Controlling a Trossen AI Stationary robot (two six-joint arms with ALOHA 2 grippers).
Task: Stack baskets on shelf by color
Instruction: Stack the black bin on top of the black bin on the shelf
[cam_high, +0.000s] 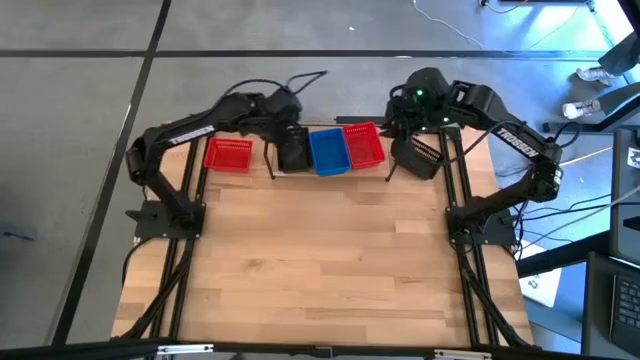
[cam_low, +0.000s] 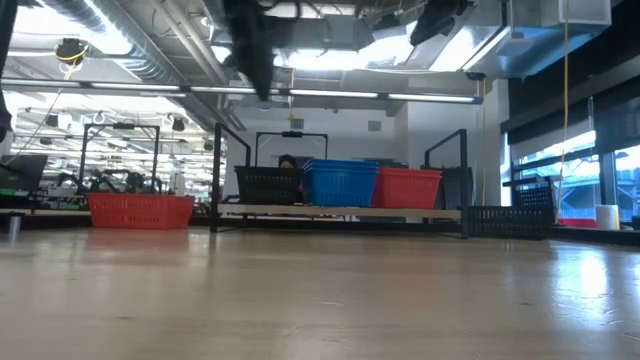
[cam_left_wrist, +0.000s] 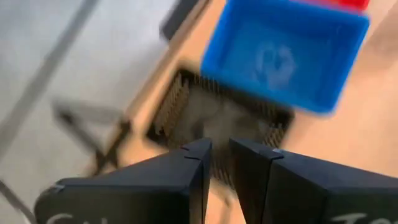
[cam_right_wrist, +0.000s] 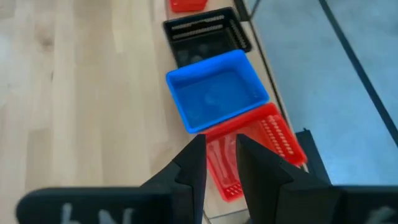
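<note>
Three baskets are sitting side by side on the shelf (cam_high: 330, 176) at the desk's (cam_high: 320, 260) far edge: a black basket (cam_high: 292, 150), a blue basket (cam_high: 328, 151) in the middle, a red basket (cam_high: 364, 145) on the right. They are touching or nearly so in the low view; can't tell if each is one basket or a stack. A second red basket (cam_high: 228, 154) is lying off the shelf to its left, near the desk's far-left corner. Another black basket (cam_high: 420, 155) is resting just right of the shelf, partly under the right arm, so its outline is hard to read from above.

The left claw (cam_high: 290, 128) is hanging over the black basket on the shelf. Its wrist cam is blurred, but the two fingers (cam_left_wrist: 199, 168) are standing a little apart w/ a narrow gap, nothing between them. The basket below is showing only as a dark meshed box, and the blue one beside it is cut off at the frame edge.

The right claw (cam_right_wrist: 221, 152) is hovering above the red basket on the shelf, fingers parted w/ a clear gap, gripping nothing. From above, the claw tip itself is showing just left of the arm's wrist.

In the low view both arms are showing only as dark shapes at the top, against ceiling lights; claws can't be made out there.
</note>
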